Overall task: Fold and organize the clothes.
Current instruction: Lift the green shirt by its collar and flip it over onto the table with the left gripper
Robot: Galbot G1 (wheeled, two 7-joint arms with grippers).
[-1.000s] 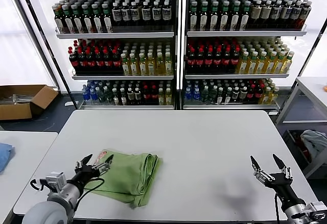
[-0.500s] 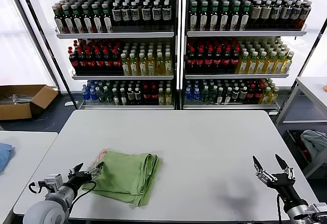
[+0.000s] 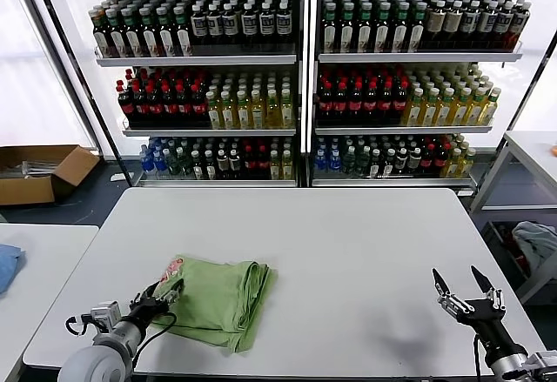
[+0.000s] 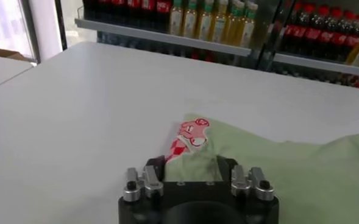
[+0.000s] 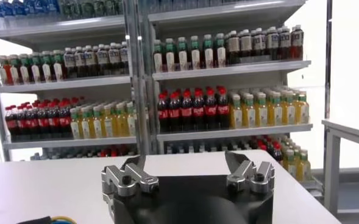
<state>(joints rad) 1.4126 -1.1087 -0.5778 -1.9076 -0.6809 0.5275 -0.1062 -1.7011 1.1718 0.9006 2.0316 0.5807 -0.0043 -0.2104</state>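
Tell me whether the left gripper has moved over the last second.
Yes. In the head view the left gripper has dropped toward the table's near edge, now meeting the near left edge of the folded green polo shirt with its fingers narrower than before.

The left gripper's (image 4: 191, 163) fingertips show on either side of the folded green shirt's left corner; the shirt's collar and buttons are hidden.

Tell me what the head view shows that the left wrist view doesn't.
Head view only: the right hand open above the white table's near right corner, and a brown cardboard box on the floor. Left wrist view only: the red-and-white logo seen close. Both: the folded light green polo shirt, the left hand at its edge, bottle shelves.
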